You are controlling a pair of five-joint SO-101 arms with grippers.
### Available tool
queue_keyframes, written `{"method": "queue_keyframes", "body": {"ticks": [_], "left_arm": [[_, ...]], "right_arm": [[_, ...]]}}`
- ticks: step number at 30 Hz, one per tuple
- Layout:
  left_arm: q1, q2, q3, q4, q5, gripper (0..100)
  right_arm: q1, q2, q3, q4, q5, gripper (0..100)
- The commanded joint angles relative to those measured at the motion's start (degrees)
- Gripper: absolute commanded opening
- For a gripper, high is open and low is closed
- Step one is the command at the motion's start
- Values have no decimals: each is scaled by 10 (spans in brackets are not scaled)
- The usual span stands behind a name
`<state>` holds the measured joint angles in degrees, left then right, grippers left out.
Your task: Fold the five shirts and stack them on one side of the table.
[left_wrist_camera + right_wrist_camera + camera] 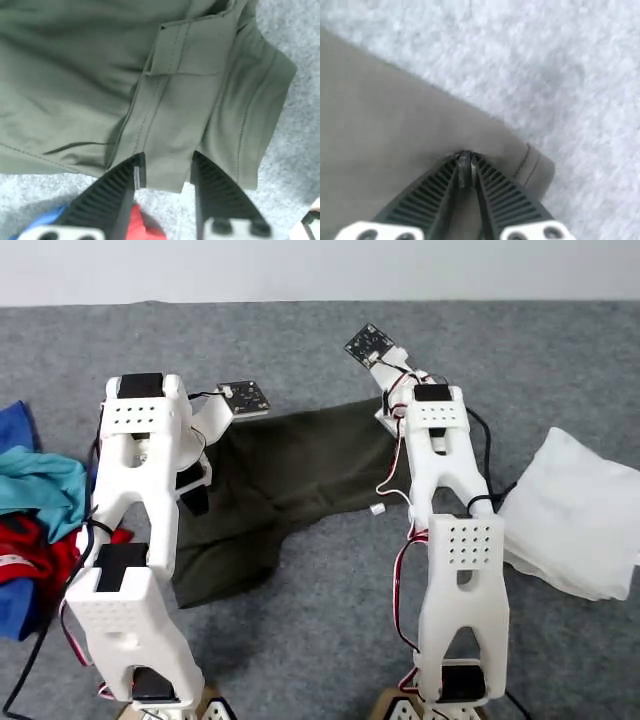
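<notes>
Over on the left, a crumpled heap of blue, teal and red cloth shirts (35, 530) waits at the edge of the grey carpeted surface (330, 640). Next along is the left pincer (165, 172): jaws standing apart, a folded strip of hem lying between them, not clamped as far as I can judge. It's at the olive-green soft cloth shirt (290, 465), which lies spread and rumpled across the middle, between the 2 arms. Limp, light stuff, this: it'll sag and drag with no stiffness at all. I'd say the doubled, stitched hems and corners are the places to bite, where the layers give the ribbed pads something to grip. And that's where the right pincer (464, 167) is, closed tight on the olive cloth just inside a seamed corner. Far right, a white folded cloth shirt (575, 515) sits alone, apart from the olive one, likely the start of the stack.
</notes>
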<state>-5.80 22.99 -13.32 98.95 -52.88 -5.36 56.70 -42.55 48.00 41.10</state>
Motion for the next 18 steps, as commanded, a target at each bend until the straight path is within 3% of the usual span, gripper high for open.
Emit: {"method": "queue_keyframes", "body": {"ticks": [1,7,12,18], "left_arm": [[5,-40,-5,14,4,111],[6,-41,-6,14,18,90],[6,-36,-5,14,56,94],[5,31,0,-49,107,104]], "right_arm": [[-1,-20,-12,-21,-4,10],[-7,-96,-18,61,-58,10],[-30,-160,-18,193,-85,10],[-53,-193,-18,324,-86,10]]}}
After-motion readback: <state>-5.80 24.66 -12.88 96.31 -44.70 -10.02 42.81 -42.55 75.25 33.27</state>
